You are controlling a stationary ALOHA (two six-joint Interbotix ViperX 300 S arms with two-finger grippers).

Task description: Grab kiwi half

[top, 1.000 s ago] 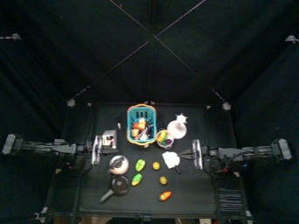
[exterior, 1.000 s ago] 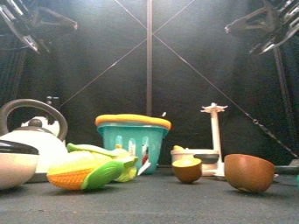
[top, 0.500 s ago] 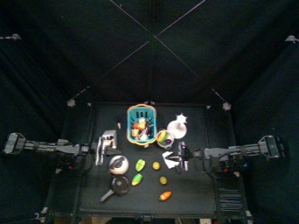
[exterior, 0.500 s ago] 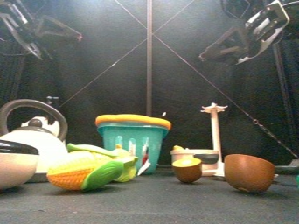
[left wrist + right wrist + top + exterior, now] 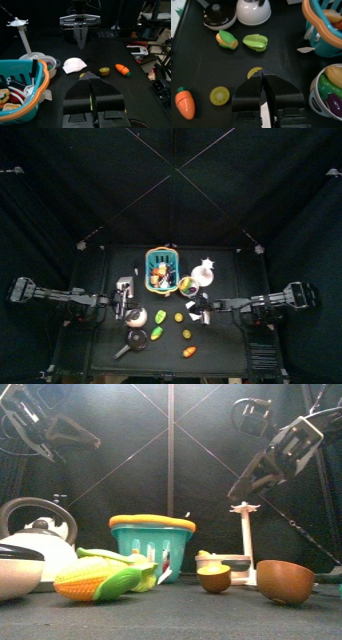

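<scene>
The kiwi half [image 5: 219, 95] lies cut face up on the black table, green with a brown rim. It also shows in the left wrist view [image 5: 105, 71], in the top view [image 5: 187, 335] and in the front view [image 5: 214, 577]. My right gripper [image 5: 264, 79] is shut and empty. It hangs above the table [image 5: 198, 309], beside a yellow fruit half [image 5: 254, 72] and short of the kiwi half. My left gripper [image 5: 91, 82] is shut and empty, at the table's left side [image 5: 124, 303].
A carrot [image 5: 184, 103] lies just past the kiwi half. Corn [image 5: 226, 39], a green toy [image 5: 256, 42], a kettle [image 5: 253, 11] and a pan [image 5: 216, 17] are on the left. A teal basket [image 5: 162, 268] and a white stand [image 5: 245, 529] are at the back.
My right arm has swung in from the table's right edge toward the middle and come down. My left arm has shifted only slightly.
</scene>
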